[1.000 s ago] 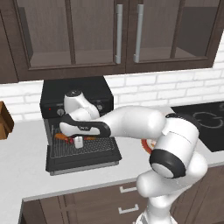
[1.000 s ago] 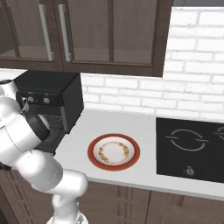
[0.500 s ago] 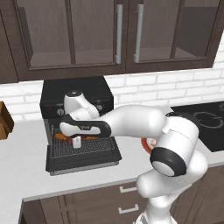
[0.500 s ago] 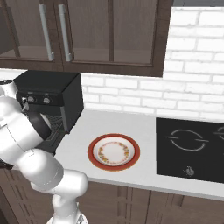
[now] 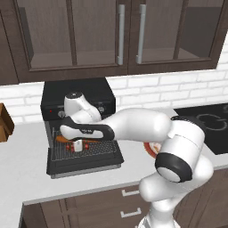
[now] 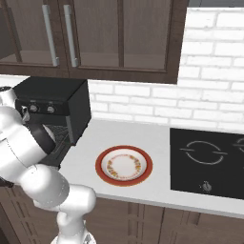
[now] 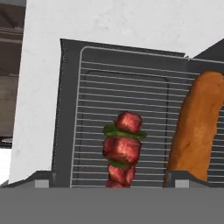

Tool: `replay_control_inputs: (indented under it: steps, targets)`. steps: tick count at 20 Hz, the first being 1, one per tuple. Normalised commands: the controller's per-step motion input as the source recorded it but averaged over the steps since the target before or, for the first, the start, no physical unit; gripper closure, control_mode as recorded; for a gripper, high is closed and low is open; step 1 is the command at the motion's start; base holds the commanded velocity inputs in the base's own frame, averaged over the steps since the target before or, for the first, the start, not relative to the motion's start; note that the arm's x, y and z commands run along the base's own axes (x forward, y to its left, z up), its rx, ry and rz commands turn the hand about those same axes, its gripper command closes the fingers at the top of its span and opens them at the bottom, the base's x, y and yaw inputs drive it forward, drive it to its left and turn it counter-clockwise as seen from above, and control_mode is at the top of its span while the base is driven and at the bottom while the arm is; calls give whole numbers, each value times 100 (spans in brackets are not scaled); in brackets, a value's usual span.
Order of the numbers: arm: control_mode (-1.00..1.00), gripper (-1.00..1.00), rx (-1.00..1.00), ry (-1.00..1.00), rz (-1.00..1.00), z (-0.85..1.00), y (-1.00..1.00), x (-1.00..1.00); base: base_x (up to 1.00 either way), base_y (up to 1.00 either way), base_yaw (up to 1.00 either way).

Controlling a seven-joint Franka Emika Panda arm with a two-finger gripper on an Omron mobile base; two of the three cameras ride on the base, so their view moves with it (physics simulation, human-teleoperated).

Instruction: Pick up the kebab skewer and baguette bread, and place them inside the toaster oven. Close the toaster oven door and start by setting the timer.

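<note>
The black toaster oven (image 5: 76, 96) (image 6: 52, 102) stands on the counter with its door (image 5: 85, 162) dropped open. My gripper (image 5: 78, 145) (image 7: 110, 181) hovers low over the wire rack (image 7: 92, 131), jaws spread wide and holding nothing. The kebab skewer (image 7: 122, 148) (image 5: 70, 147) lies on the rack between my fingertips (image 7: 43, 179), free of them. The orange-brown baguette bread (image 7: 194, 127) (image 5: 61, 139) rests lengthwise on the same rack beside the skewer, a gap between the two.
A red-rimmed plate (image 6: 124, 165) (image 5: 150, 150) sits on the white counter right of the oven. The black cooktop (image 6: 209, 161) lies further right. A brown wooden object (image 5: 4, 123) stands at the left edge. Dark wall cabinets (image 5: 120, 35) hang above.
The gripper's jaws have gone from shut to wide open, letting the kebab skewer go onto the rack. The arm has barely shifted.
</note>
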Motion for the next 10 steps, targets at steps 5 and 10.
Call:
replay_control_inputs:
  steps: [5,10]
  targets:
    - [-100,-100,3,-9,-32,24,-8,-96,0,0,0]
    - [-100,-100,11,-4,-65,5,-23,-56,0,0,0]
